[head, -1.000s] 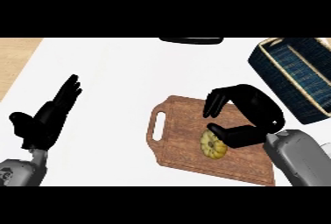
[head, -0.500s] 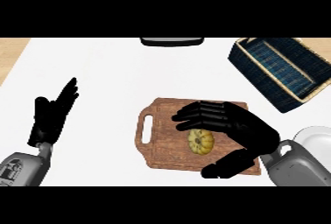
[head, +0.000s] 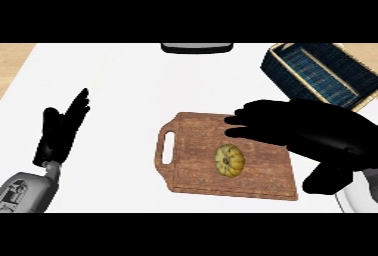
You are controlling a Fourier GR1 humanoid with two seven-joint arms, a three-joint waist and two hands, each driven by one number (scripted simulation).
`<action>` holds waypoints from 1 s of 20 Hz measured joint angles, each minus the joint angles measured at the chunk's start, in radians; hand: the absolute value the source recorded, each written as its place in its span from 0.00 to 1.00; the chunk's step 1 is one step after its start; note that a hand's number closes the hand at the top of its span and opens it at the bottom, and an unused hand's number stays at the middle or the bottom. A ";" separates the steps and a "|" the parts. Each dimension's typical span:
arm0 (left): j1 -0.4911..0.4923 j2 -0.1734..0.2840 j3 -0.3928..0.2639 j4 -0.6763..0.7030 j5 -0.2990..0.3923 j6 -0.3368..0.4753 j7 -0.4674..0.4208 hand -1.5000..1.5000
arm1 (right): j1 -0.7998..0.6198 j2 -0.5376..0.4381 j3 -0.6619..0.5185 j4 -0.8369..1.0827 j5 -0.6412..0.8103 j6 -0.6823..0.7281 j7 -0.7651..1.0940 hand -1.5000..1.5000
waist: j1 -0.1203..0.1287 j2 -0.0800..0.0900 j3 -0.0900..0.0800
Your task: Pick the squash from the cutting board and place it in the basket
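Observation:
A small yellow ribbed squash (head: 229, 160) lies near the middle of the brown wooden cutting board (head: 193, 165). My right hand (head: 317, 135) hovers over the board's right part, fingers spread and pointing left above the squash, thumb hanging down at the board's right end; it holds nothing. The dark blue basket (head: 325, 72) stands at the back right, tilted in the view. My left hand (head: 63, 131) rests open at the left, fingers up.
A dark object (head: 196, 47) sits at the counter's far edge, top centre. A white plate's rim (head: 354, 200) shows at the lower right corner. The wooden counter edge (head: 11, 60) shows at the far left.
The right hand has opened and spread over the board, its fingers now pointing left above the squash. The view has shifted, so the board and basket appear further left.

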State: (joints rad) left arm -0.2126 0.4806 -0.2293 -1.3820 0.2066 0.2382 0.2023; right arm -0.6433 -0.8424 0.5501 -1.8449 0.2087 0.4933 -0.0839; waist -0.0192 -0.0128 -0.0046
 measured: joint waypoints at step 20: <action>0.005 -0.079 0.065 0.003 -0.086 -0.062 0.003 0.50 | 0.070 0.174 -0.150 -0.133 0.027 0.319 0.271 0.00 | 0.021 0.012 0.005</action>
State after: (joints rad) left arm -0.2072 0.4019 -0.1640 -1.3793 0.1202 0.1763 0.2057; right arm -0.5730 -0.6681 0.4001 -1.9776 0.2353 0.8122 0.1867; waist 0.0021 -0.0006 0.0000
